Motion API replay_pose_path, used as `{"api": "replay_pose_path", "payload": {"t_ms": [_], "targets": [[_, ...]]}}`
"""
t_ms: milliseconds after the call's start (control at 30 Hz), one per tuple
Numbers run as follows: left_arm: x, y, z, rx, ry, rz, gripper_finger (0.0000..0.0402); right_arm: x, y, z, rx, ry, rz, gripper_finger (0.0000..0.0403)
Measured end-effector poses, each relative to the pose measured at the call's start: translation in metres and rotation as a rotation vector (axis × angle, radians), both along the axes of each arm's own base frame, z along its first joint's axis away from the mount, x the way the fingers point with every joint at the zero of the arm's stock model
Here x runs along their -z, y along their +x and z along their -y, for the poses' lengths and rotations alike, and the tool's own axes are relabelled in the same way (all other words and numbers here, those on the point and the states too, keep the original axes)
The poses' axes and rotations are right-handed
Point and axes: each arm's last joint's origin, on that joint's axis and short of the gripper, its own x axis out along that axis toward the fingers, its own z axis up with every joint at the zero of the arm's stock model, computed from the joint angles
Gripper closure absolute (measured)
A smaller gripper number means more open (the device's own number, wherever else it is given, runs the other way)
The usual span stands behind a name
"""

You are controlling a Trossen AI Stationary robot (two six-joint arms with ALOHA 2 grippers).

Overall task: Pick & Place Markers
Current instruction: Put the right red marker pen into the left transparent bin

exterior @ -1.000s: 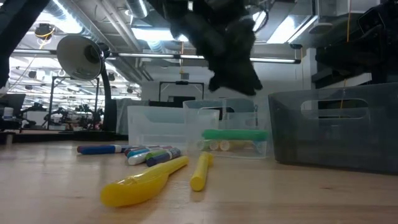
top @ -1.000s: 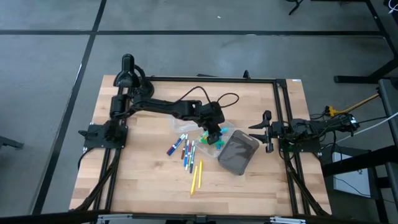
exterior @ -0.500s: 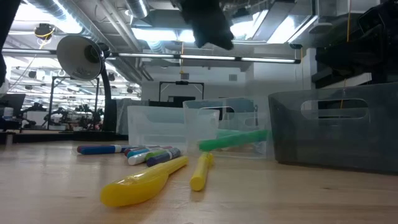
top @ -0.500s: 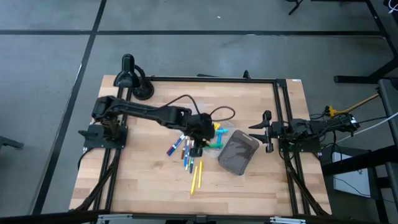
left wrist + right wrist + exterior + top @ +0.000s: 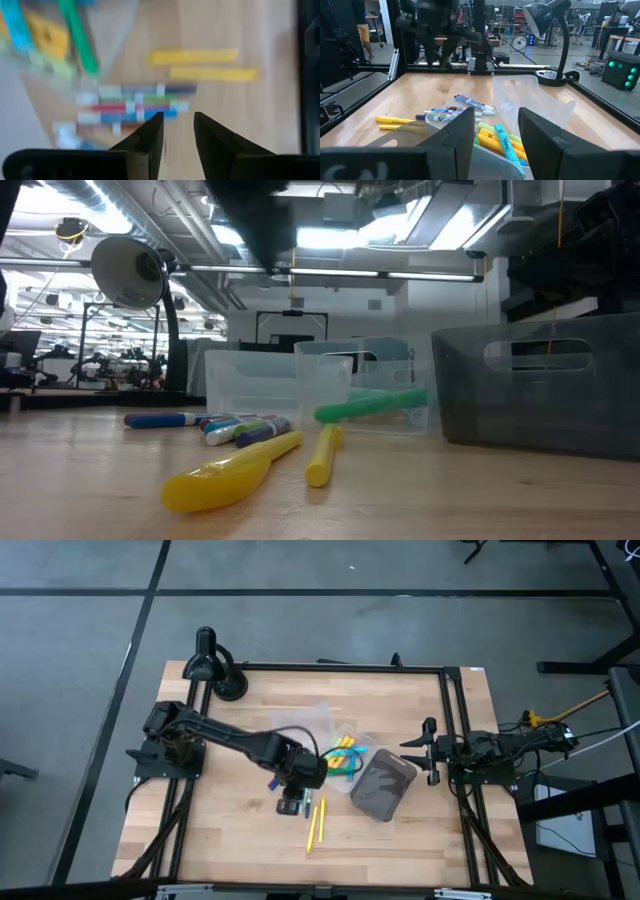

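Loose markers (image 5: 291, 778) in blue, red and green lie side by side on the table, with two yellow ones (image 5: 315, 824) nearer the near edge. My left gripper (image 5: 293, 804) hangs open above this cluster (image 5: 135, 102), touching nothing. More yellow, blue and green markers lie in a clear tray (image 5: 345, 754). One green marker (image 5: 370, 405) rests slanted on the tray's rim. My right gripper (image 5: 431, 752) waits open at the table's right side, facing the tray (image 5: 515, 95).
A dark grey bin (image 5: 383, 786) stands right of the tray, between it and my right gripper. A black desk lamp (image 5: 207, 660) sits at the far left corner. Black frame rails (image 5: 455, 720) run along the table's left and right sides. Bare wood lies near the near edge.
My left gripper has swung from above the clear tray toward the table's near edge and a little left, ending over the loose markers. The green marker at the tray, level a second ago, now lies slanted with one end raised.
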Motion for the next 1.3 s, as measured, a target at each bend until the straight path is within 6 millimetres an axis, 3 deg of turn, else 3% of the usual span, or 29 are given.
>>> {"api": "replay_pose_path", "payload": {"t_ms": [167, 367, 533, 667, 1067, 1300], "targets": [[0.029, -0.023, 0.015, -0.042, 0.172, -0.145, 0.03, 0.0, 0.0, 0.0, 0.0, 0.0, 0.0, 0.0251], [0.063, -0.048, 0.03, -0.167, 0.357, -0.194, 0.03, 0.0, 0.0, 0.0, 0.0, 0.0, 0.0, 0.0251], [0.084, -0.064, 0.031, -0.358, 0.497, -0.161, 0.03, 0.0, 0.0, 0.0, 0.0, 0.0, 0.0, 0.0251], [0.099, -0.069, 0.026, -0.531, 0.577, -0.033, 0.03, 0.0, 0.0, 0.0, 0.0, 0.0, 0.0, 0.0251], [0.134, -0.082, 0.016, -0.687, 0.382, 0.174, 0.03, 0.0, 0.0, 0.0, 0.0, 0.0, 0.0, 0.0251], [0.133, -0.089, 0.012, -0.704, 0.376, 0.236, 0.03, 0.0, 0.0, 0.0, 0.0, 0.0, 0.0, 0.0251]]}}
